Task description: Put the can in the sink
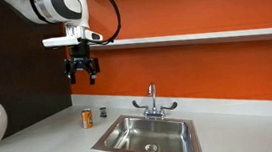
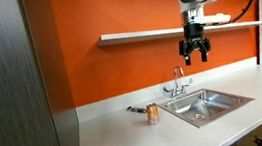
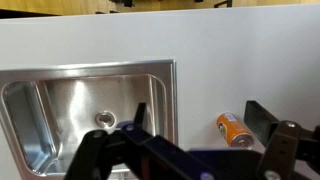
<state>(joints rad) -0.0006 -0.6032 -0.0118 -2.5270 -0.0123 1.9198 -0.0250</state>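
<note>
The small orange can (image 1: 88,118) stands upright on the white counter, just beside the sink's outer rim; it also shows in an exterior view (image 2: 153,114) and in the wrist view (image 3: 235,129). The stainless steel sink (image 1: 147,136) with a round drain and chrome faucet (image 1: 153,102) is set in the counter; it shows in an exterior view (image 2: 211,102) and the wrist view (image 3: 70,105). My gripper (image 1: 82,75) hangs high above the counter, off to one side of the can, also in an exterior view (image 2: 195,53). Its fingers (image 3: 198,120) are spread apart and hold nothing.
A tiny dark object (image 1: 102,112) sits on the counter near the can, also in an exterior view (image 2: 132,109). A white shelf (image 1: 193,37) runs along the orange wall behind the arm. A dark panel (image 2: 12,88) bounds the counter's end.
</note>
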